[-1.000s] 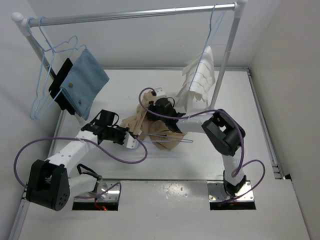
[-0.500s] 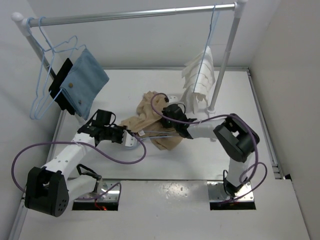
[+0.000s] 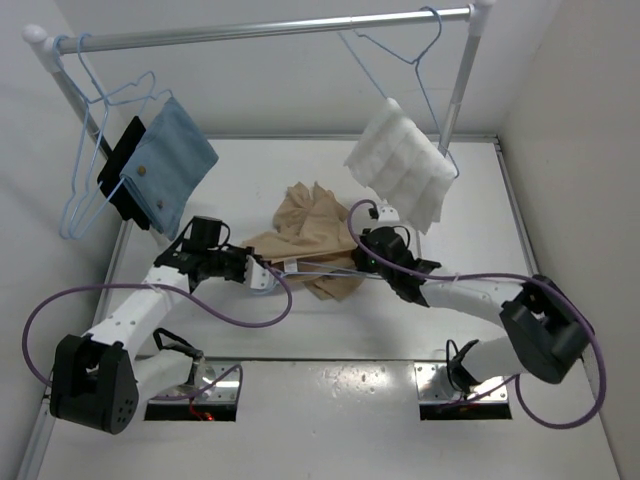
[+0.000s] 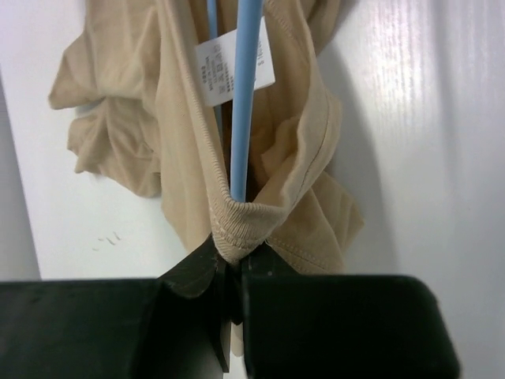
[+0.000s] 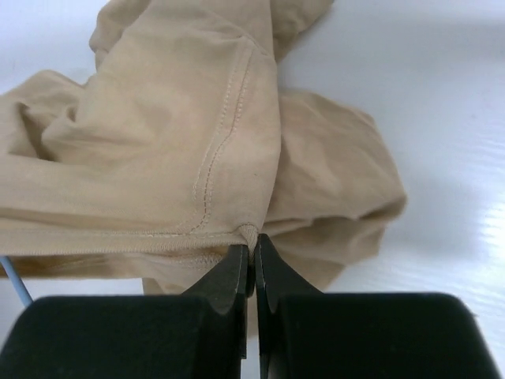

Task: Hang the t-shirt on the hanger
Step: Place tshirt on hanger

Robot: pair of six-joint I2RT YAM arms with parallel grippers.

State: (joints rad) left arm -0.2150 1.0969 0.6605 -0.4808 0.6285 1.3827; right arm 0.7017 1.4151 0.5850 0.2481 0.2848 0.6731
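- White worktop [image 3: 250,190] carries the whole scene, and a metal rail [image 3: 260,30] crosses above its far side.
- Beige t-shirt [image 3: 305,225] lies crumpled on the middle of the worktop, between the two arms. It is not hanging yet.
- White ribbed cloth [image 3: 400,165] on its own hanger has swung out and now turns its flat face upward. A second ago it hung narrow beside the right post.
- Light-blue cloth [image 3: 170,160] hangs unchanged at the left end of the rail.
- Right claw [image 5: 252,260] is pressed together on a stitched edge of the t-shirt. Within the last second it has moved from above the heap to the right side, so the fabric is drawn out that way.
- Left claw [image 4: 234,264] has hardly moved and pinches a ribbed edge near the label [image 4: 235,67].
- Pale-blue hanger [image 4: 246,95] runs as a thin wire into that same fold. I cannot tell if the wire itself is gripped.
- I judge that the pull opens the cloth along the wire, so the threading is under way and the lifting to the rail remains.
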